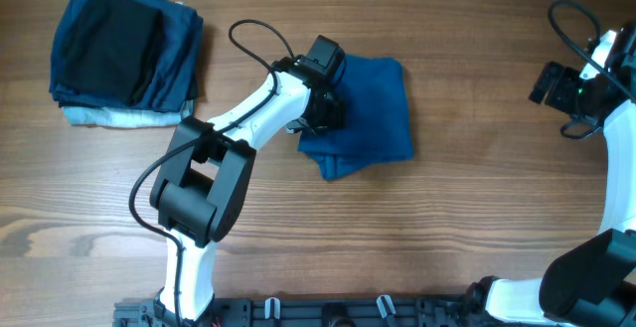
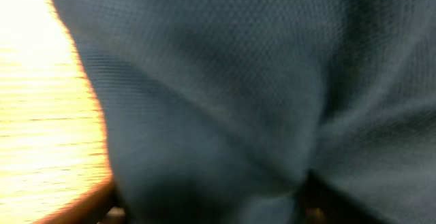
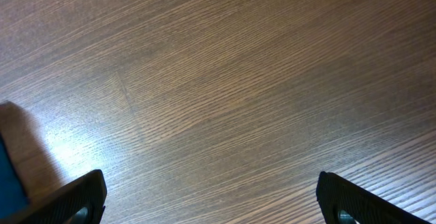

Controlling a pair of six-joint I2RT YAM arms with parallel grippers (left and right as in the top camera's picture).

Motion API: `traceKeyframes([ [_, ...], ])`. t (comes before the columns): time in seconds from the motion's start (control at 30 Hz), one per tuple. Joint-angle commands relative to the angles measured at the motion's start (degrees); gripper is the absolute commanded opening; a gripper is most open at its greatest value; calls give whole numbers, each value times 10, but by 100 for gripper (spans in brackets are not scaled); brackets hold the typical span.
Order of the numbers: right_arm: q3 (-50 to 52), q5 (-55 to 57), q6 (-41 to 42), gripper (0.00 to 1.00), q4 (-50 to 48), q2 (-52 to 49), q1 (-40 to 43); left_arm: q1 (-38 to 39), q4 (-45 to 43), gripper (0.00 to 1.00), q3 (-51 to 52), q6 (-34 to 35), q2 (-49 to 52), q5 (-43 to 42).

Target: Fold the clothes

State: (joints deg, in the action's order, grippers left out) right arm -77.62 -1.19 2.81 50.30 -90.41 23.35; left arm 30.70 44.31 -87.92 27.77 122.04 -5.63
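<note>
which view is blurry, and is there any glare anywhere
Left wrist: the blue shirt fills the frame, soft and out of focus, and the table strip at left is blown out. Right wrist: sharp wood grain, a pale glare patch lower left. Overhead: evenly lit, sharp.

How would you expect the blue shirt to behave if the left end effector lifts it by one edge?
The blue shirt is probably floppy: it lies in soft creases, so a lifted edge would likely drape and unfold. Its thin knit looks light. Pushed across the wooden table, it would probably bunch rather than slide.
</note>
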Motion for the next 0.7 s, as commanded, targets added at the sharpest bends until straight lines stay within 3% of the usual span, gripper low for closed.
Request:
traceKeyframes([
  [0.0,-3,8,6,99,-2,7,-1,0,6,42,0,2,26,-14],
  [0.07,-3,8,6,100,-2,7,-1,0,12,39,0,2,26,-14],
  [0.23,-3,8,6,100,-2,7,-1,0,10,4,-2,-4,22,-10],
  [0.47,-3,8,6,99,-2,7,-1,0,-5,4,-10,-21,-62,108],
  [0.67,-3,8,6,100,-2,7,-1,-14,-25,4,-10,-31,-124,115],
])
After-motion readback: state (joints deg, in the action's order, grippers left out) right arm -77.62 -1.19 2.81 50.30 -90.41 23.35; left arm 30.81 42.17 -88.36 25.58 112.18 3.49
